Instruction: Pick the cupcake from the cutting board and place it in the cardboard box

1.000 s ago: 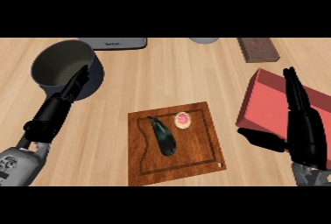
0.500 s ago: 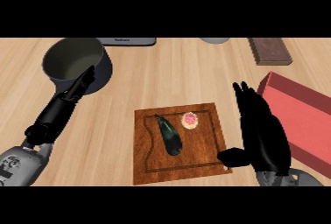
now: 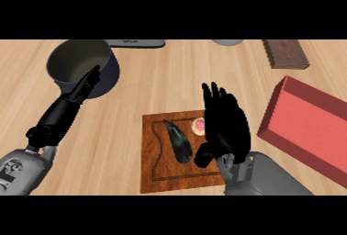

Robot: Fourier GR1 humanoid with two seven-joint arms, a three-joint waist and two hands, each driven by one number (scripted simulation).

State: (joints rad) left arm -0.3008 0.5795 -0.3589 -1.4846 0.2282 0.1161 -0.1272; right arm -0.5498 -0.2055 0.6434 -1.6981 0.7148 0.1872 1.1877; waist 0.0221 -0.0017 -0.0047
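On a pale wooden counter point(image 3: 156, 92), the cupcake point(image 3: 198, 125) sits on the centre cutting board point(image 3: 163, 176) beside an eggplant point(image 3: 178, 142). The right hand point(image 3: 224, 124), fingers straight and spread, hovers over the cupcake. The red box point(image 3: 308, 121) lies at right. The left hand point(image 3: 85, 87) rests open against a grey pot point(image 3: 78, 59), upper left.

Landmark: cutting board point(image 3: 166, 179), brown wood, low centre of the wooden counter point(image 3: 156, 92). On it a dark eggplant point(image 3: 178, 142), lengthwise, and just right of that the pink cupcake point(image 3: 198, 125), partly hidden. Right hand point(image 3: 224, 124) over the board's right part, fingers straight, pointing away, covering the cupcake's right side; contact unclear. Red cardboard box point(image 3: 308, 126) right of the board, apart from it. Grey pot point(image 3: 85, 64) up-left of the board. Left hand point(image 3: 85, 87) left of the board, fingers straight, lying against the pot's front. Brown block point(image 3: 284, 53) far up-right of the board.
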